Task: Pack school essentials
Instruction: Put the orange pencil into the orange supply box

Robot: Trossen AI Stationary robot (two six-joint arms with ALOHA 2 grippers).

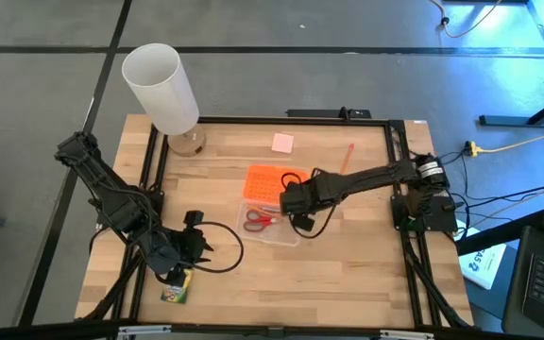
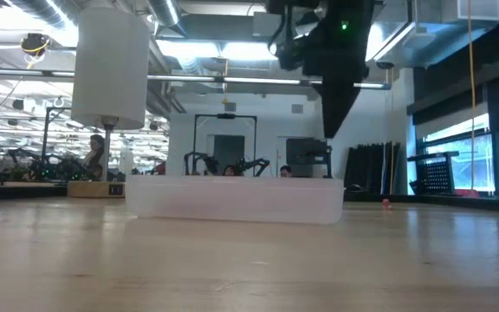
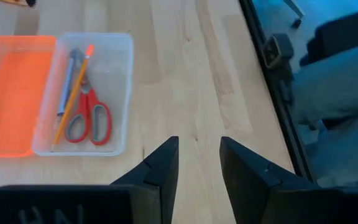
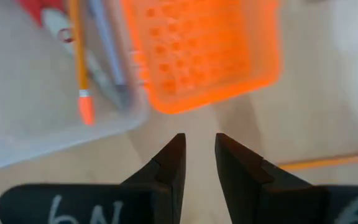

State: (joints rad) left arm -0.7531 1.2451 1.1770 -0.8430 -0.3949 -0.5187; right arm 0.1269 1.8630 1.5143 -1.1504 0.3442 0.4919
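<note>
A clear plastic box on the table holds red-handled scissors, a grey pen and an orange pencil. Its orange lid lies flat beside it on the far side. My right gripper hangs open and empty above the table by the lid's edge, pointing steeply down. My left gripper stands open and empty over the near-left table. A second pencil and a pink sticky-note pad lie on the far table. The crayon box lies under my left arm.
A tall white cylinder stands at the far left corner. A black frame runs around the table's edges. Bare wood lies between the box and the near edge. Cables loop from both arms over the tabletop.
</note>
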